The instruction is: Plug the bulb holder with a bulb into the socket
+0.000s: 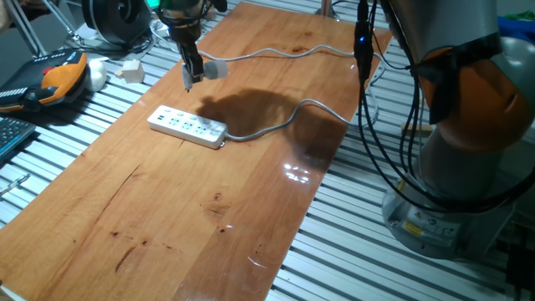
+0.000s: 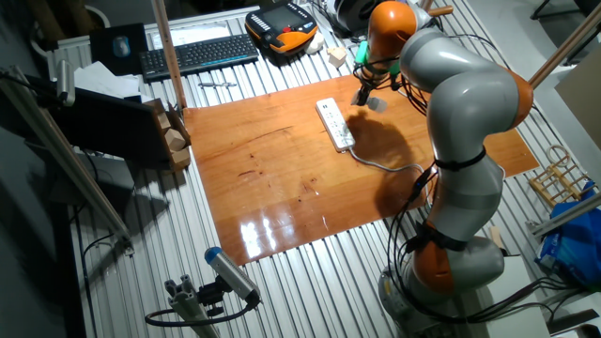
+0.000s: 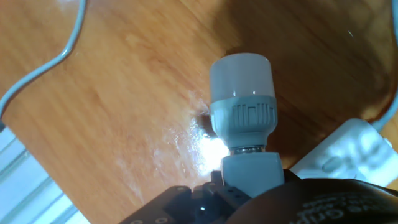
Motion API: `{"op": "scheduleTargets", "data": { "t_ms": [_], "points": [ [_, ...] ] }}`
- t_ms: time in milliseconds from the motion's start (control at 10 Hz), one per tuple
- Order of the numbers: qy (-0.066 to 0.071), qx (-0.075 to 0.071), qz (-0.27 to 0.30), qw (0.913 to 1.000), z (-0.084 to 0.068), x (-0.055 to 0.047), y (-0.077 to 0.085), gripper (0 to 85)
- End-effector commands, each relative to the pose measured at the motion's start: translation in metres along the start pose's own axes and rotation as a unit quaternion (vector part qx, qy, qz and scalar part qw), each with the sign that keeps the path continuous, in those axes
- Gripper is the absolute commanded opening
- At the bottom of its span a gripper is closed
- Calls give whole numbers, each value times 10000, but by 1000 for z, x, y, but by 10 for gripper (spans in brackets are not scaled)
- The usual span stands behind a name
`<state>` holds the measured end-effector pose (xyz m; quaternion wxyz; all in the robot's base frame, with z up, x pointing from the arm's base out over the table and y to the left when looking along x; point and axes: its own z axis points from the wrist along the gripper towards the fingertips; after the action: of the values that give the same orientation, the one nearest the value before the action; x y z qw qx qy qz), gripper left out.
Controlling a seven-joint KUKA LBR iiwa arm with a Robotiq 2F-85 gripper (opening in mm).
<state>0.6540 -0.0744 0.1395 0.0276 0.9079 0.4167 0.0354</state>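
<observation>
Here the tool (image 1: 191, 77) clamps the bulb holder (image 1: 211, 69) level above the table, bulb pointing sideways.

surface: wooden table (image 1: 167, 217) | on it: socket (image 1: 187, 126), grey cable (image 1: 284, 121)

1. Bright overhead light throws white glare patches on the glossy table (image 1: 251, 209).
2. The arm's dark shadow falls beside the socket (image 1: 187, 126).
3. Hand view: near parts soft, glare under the bulb (image 3: 241, 78).

bulb holder (image 3: 244, 118): white | socket (image 1: 187, 126): white | table (image 1: 192, 209): orange-brown wood
</observation>
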Motion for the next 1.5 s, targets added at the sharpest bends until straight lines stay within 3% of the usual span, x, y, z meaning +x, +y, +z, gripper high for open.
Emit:
{"op": "scheduleTargets", "data": {
  "t_ms": [0, 100, 300, 500, 900, 1400],
  "points": [
    [-17, -20, 680, 9977, 0, 0, 0, 0],
    [8, 72, 1031, 9946, 0, 0, 0, 0],
    [-65, 113, 2000, 9797, 0, 0, 0, 0],
    [-122, 210, 2510, 9677, 0, 0, 0, 0],
    [-312, 219, 2548, 9663, 0, 0, 0, 0],
    [-173, 96, 2548, 9668, 0, 0, 0, 0]
  ]
}}
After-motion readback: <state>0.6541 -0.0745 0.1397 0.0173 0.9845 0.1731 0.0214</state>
